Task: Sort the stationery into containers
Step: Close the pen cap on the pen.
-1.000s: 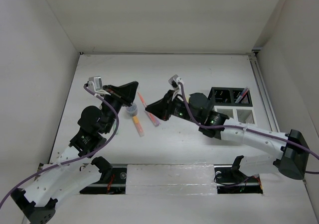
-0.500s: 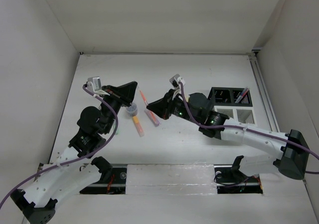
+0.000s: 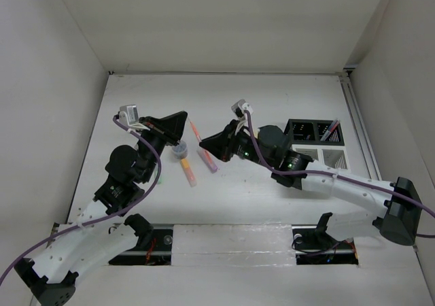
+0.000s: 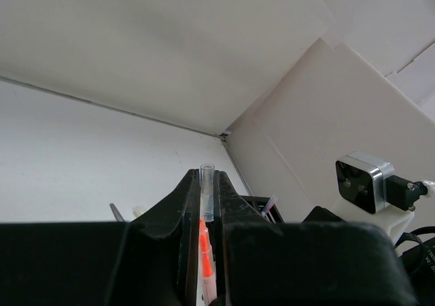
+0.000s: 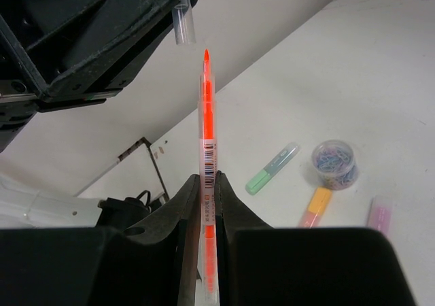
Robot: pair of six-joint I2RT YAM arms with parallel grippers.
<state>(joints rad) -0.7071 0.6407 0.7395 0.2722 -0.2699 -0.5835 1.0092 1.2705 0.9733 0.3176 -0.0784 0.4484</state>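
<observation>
Red pen (image 5: pixel 206 143) nearer clear cap (image 5: pixel 184 22); tub (image 5: pixel 334 163) nearby

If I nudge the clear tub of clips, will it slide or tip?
Probably slides: the clear tub looks squat, upright on the table. Likely light: small, holding only clips. Its round wall may make a push glance off.

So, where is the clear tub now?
In the top view the tub stands on the table left of centre, close by the left claw, with the orange marker beside it.

White table (image 3: pixel 272 95): orange marker (image 3: pixel 189 172), purple marker (image 3: pixel 207 160), clear tub (image 3: pixel 181 151), green marker (image 5: pixel 272 169), organizer (image 3: pixel 316 143) (black-and-white, right side).
</observation>
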